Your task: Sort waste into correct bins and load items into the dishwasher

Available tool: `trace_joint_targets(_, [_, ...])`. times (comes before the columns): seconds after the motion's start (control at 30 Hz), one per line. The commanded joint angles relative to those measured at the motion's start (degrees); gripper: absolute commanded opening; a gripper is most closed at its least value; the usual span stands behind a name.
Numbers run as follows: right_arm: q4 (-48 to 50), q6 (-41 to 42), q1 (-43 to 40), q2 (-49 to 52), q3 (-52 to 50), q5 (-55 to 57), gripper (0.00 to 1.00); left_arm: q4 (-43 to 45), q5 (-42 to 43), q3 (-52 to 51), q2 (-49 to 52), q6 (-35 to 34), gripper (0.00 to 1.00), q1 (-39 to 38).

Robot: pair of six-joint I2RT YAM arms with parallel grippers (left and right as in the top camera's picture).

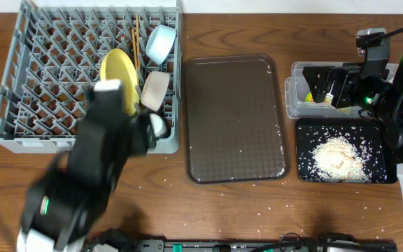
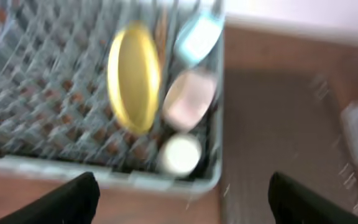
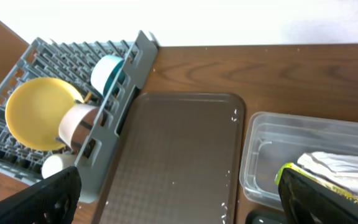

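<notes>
Overhead: dish rack (image 1: pixel 40 77), 10 o'clock, holds yellow plate (image 1: pixel 117 70), blue bowl (image 1: pixel 161 42), white bowl (image 1: pixel 154 89), cup (image 1: pixel 158 124), chopsticks (image 1: pixel 136 42). Clear tub (image 1: pixel 296 87), 3 o'clock, holds wrapper (image 3: pixel 340 168), packet (image 3: pixel 328 186); rice (image 1: pixel 338 157) on black tray (image 1: pixel 306 133), 4 o'clock. Left gripper (image 2: pixel 182 180), right gripper (image 3: pixel 179 180) spread, empty. Stray grains (image 3: pixel 235 114) left; nearly done, I judge.

A brown wooden table top (image 1: pixel 236 35) with a straight, fine grain running left to right fills most of the overhead view, with a white surface showing past its far edge. The wood is a warm mid-brown with a dull sheen, and the light on it is even and soft, so shadows near the bench's front edge are faint and blurred. In the right wrist view the far edge of the bench meets a plain white surface (image 3: pixel 229 18) – whether wall or floor cannot be told – bright, flat and featureless.
</notes>
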Motion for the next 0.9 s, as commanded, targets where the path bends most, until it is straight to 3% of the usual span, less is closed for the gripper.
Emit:
trace_joint_targets(0.0, [0.0, -0.7, -0.3, 0.0, 0.4, 0.2, 0.99, 9.4, -1.6, -17.3, -13.4, -2.3, 0.87, -2.6])
trace_joint_targets(0.13, [0.0, -0.8, -0.3, 0.0, 0.4, 0.2, 0.99, 18.2, -1.6, -31.6, -26.6, -4.0, 0.87, -2.8])
trace_joint_targets(0.27, [0.0, -0.7, -0.3, 0.0, 0.4, 0.2, 0.99, 20.4, -1.6, -39.4, -34.7, -4.7, 0.87, -2.8])
trace_joint_targets(0.87, [0.0, -0.8, -0.3, 0.0, 0.4, 0.2, 0.99, 15.7, -1.2, -40.6, -36.1, -6.1, 0.87, -2.8])
